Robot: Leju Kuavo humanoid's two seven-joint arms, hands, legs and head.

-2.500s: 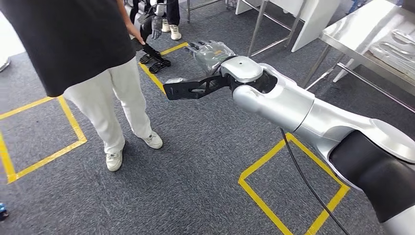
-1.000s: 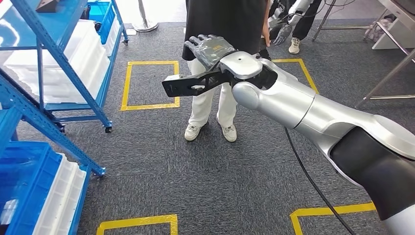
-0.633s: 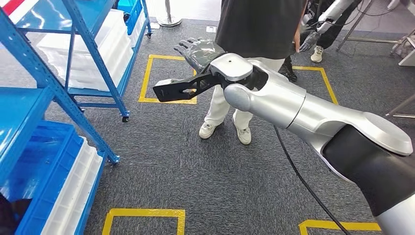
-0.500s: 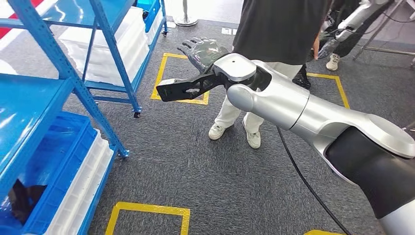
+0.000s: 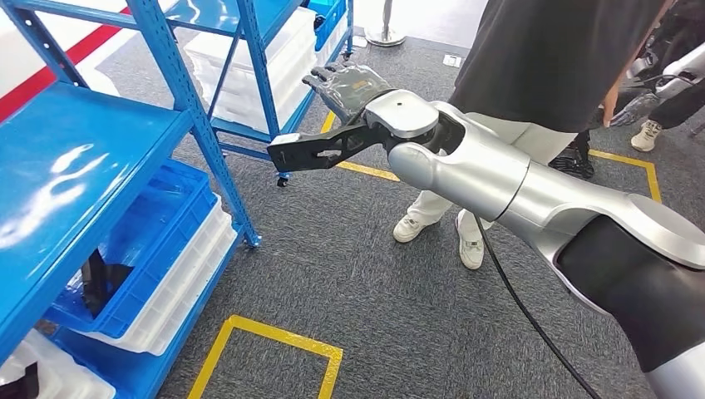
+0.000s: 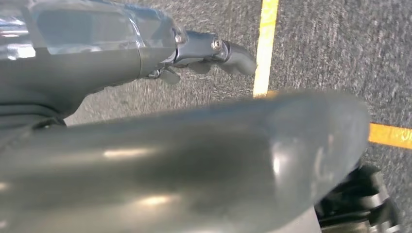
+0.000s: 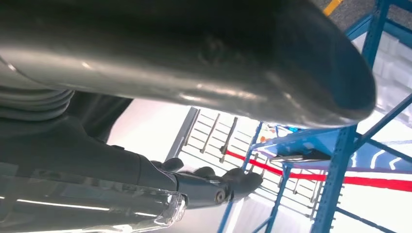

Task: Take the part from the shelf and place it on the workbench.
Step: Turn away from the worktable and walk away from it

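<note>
A blue shelf rack stands at the left in the head view. A dark part lies in a blue bin on its lower level. Another black piece shows in a white bin at the bottom left. My right arm reaches forward, and my right hand is held out flat with fingers spread and nothing in it, level with the rack's front post. A black bracket juts from that wrist. In the right wrist view the right hand points toward the rack. My left hand hangs over the carpet, holding nothing.
A person in a black shirt and white trousers stands close on the right, just behind my right forearm. Another robot's hand shows at the far right. White bins fill a second rack behind. Yellow tape marks the grey carpet.
The camera has swung left: the blue rack now fills the left side and the person has shifted to the right. My right arm keeps the same outstretched pose, its hand still holding nothing.
</note>
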